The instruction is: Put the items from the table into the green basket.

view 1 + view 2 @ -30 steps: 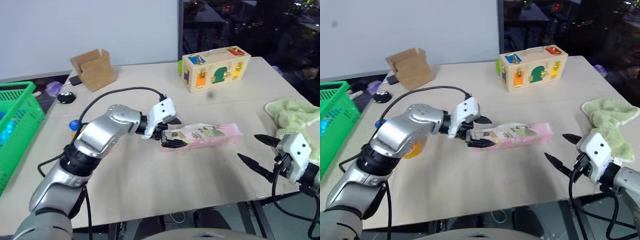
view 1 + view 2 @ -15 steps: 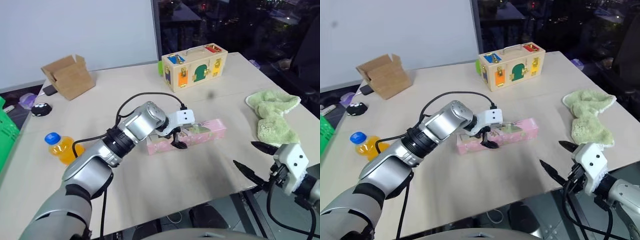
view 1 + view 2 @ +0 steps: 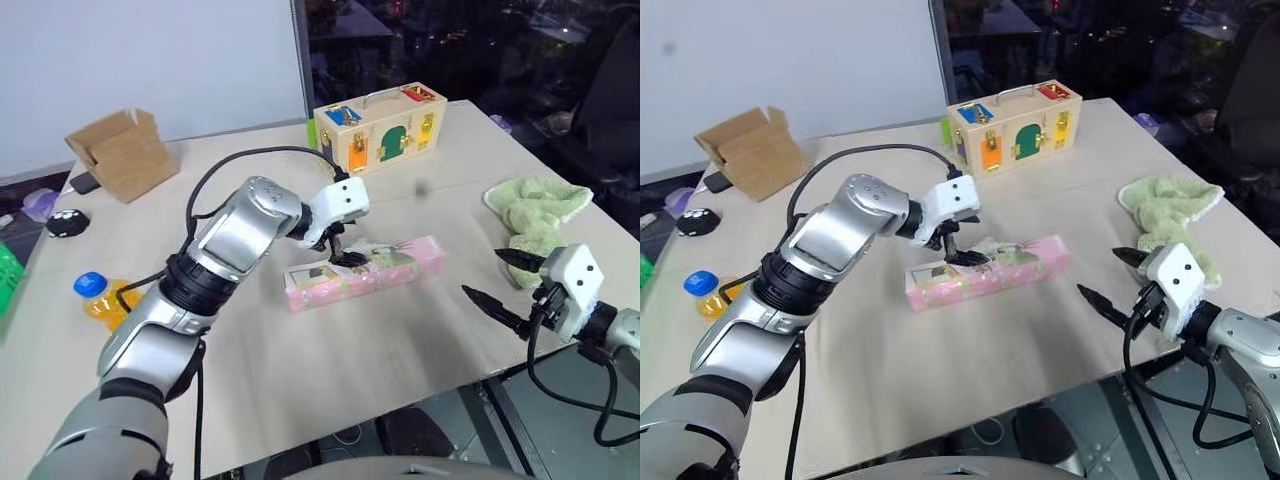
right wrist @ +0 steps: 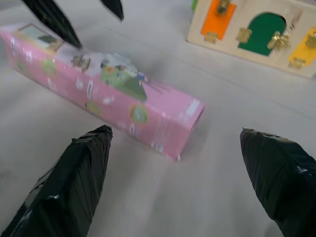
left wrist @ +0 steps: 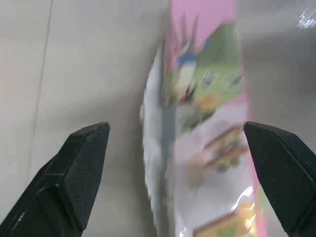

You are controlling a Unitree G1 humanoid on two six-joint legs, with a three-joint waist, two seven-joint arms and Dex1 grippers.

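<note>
A long pink box (image 3: 365, 272) with printed pictures lies flat in the middle of the beige table (image 3: 300, 380). My left gripper (image 3: 343, 250) hangs open just over the box's middle, one finger to each side (image 5: 175, 128); nothing is gripped. My right gripper (image 3: 482, 274) stands open near the table's front right edge, pointing at the right end of the box (image 4: 113, 84), a short way off. The orange bottle (image 3: 100, 298) with a blue cap stands at the left. A sliver of the green basket (image 3: 5, 280) shows at the left edge.
A brown cardboard box (image 3: 115, 150) sits at the back left, with a small black object (image 3: 62, 222) near it. The wooden toy box (image 3: 380, 115) with coloured doors stands at the back. A green cloth (image 3: 535, 210) lies on the right.
The whole view has swung to the right, sliding the basket almost out at the left. My left gripper has moved from the box's left end to its middle. The right gripper has edged toward the box.
</note>
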